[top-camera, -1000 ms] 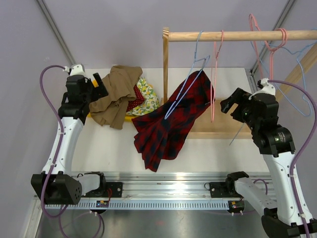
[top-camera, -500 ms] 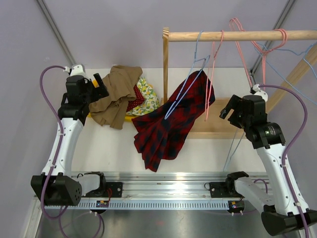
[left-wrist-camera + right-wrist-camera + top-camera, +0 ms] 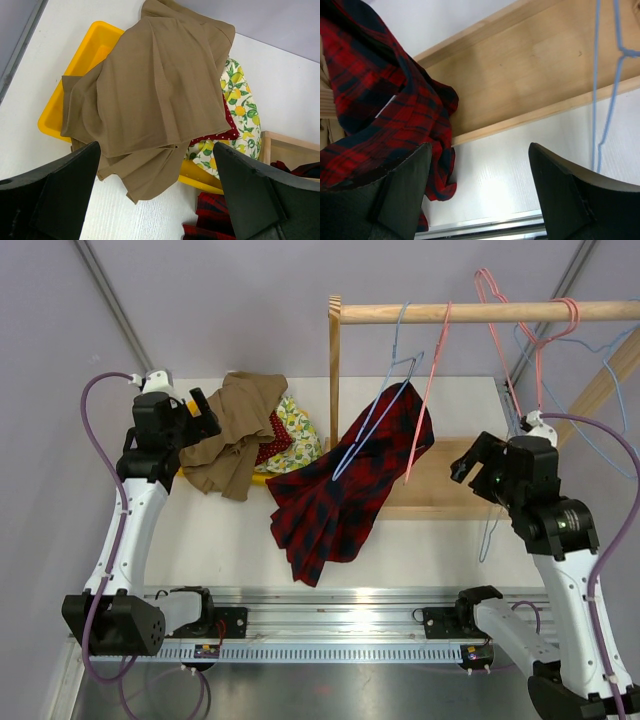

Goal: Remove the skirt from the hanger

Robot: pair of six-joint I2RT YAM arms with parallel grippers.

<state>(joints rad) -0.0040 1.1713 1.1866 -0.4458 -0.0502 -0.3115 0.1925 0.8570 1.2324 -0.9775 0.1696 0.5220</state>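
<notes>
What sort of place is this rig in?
Probably a lab test cell: plain partition walls, a metal mounting rail, and a tabletop wooden rack with wire hangers.

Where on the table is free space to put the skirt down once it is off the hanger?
Two bare patches of table: the near left, between the left arm, the yellow tray and the skirt; and the near right, between skirt, wooden rack base and right arm. Crowded: the clothes pile and the hangers under the rail.
</notes>
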